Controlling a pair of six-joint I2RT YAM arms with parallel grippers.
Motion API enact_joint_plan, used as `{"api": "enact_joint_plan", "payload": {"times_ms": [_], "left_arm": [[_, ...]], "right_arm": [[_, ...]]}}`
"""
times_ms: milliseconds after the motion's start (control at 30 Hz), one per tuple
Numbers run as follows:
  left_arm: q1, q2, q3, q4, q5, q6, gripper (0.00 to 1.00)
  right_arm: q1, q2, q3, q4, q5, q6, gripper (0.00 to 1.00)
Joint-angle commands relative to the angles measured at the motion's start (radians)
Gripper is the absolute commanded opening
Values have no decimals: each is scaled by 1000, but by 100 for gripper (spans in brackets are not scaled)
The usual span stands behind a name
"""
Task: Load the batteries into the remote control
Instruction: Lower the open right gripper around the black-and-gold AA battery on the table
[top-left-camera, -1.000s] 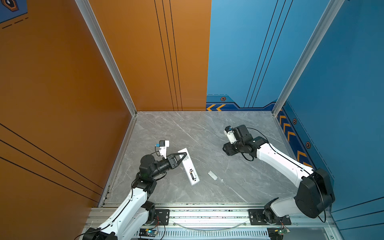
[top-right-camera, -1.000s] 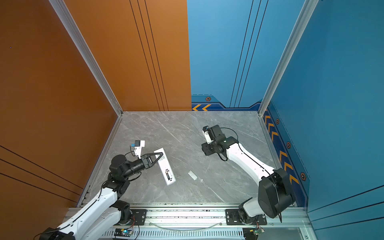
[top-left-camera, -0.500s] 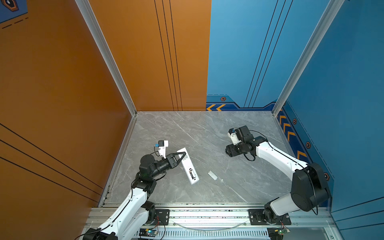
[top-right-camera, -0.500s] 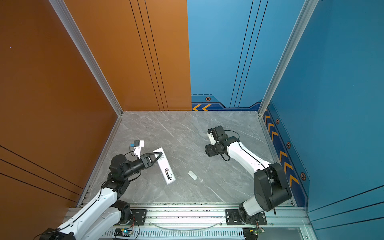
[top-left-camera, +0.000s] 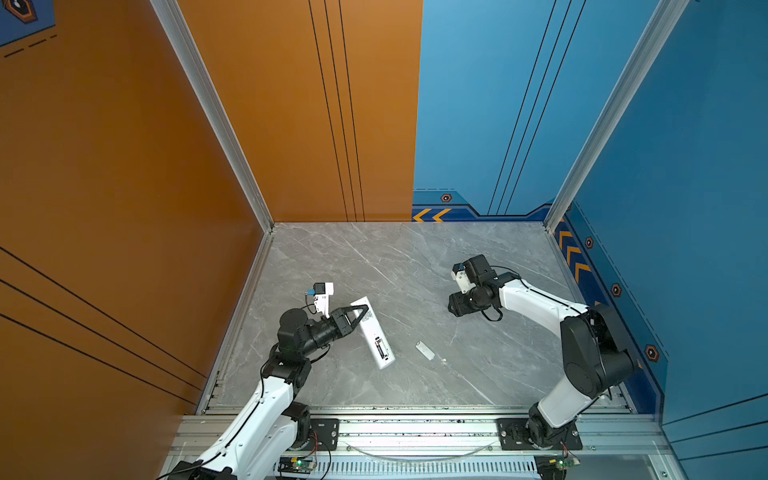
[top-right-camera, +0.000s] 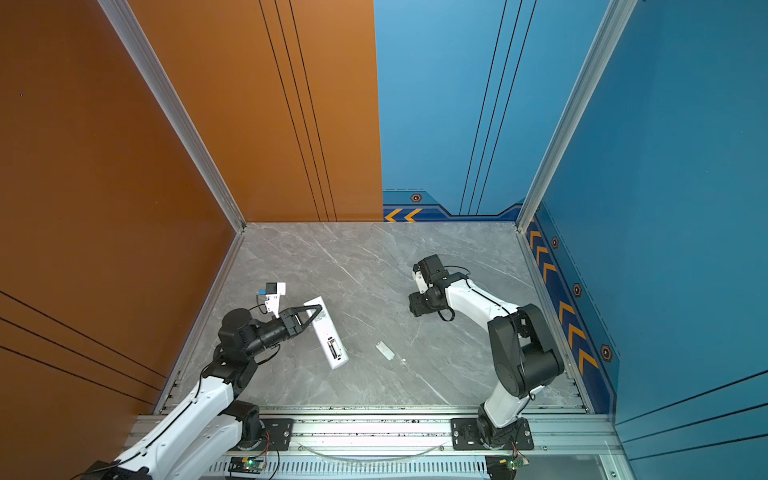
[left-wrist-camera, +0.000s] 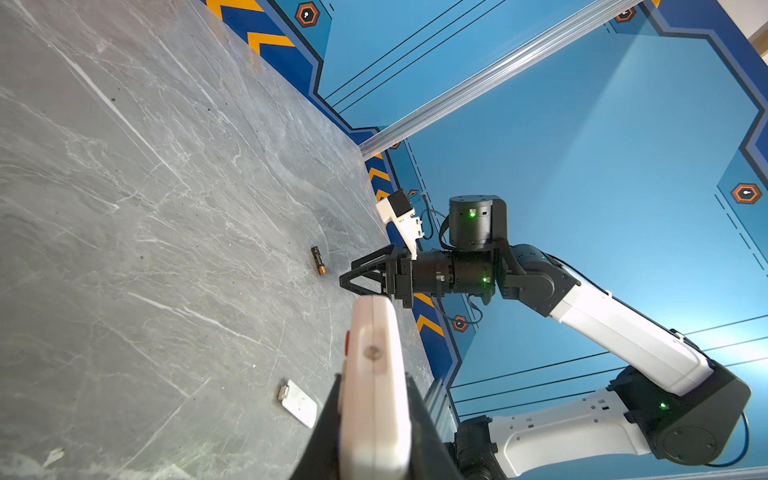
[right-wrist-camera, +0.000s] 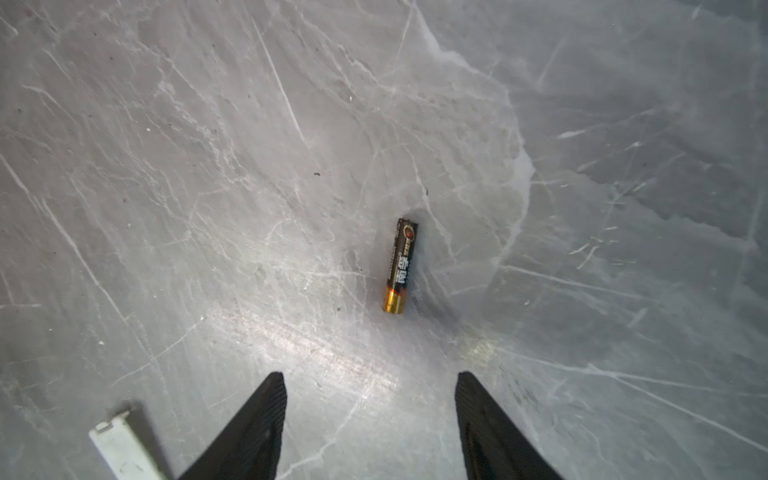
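The white remote control is held slanted above the grey table, back up, with its open battery bay showing dark inside. My left gripper is shut on the remote's far end. A single black battery with a gold band lies loose on the table. My right gripper hangs open just short of it, touching nothing. In both top views this battery is hidden under the right wrist.
The small white battery cover lies on the table between the remote and the right arm. Orange wall on the left, blue walls at the back and right, a metal rail along the front.
The right arm's elbow has swung inward and its gripper has shifted slightly toward the front. The left arm and the remote have not moved.
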Motion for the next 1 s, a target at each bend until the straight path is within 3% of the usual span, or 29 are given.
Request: {"api": "enact_joint_plan", "payload": {"times_ms": [0, 967], "left_arm": [[11, -9, 6, 5, 2, 20, 0], [18, -7, 6, 8, 4, 19, 0]], "right_arm": [[-10, 32, 25, 18, -17, 14, 60], [-1, 194, 106, 60, 35, 35, 38]]}}
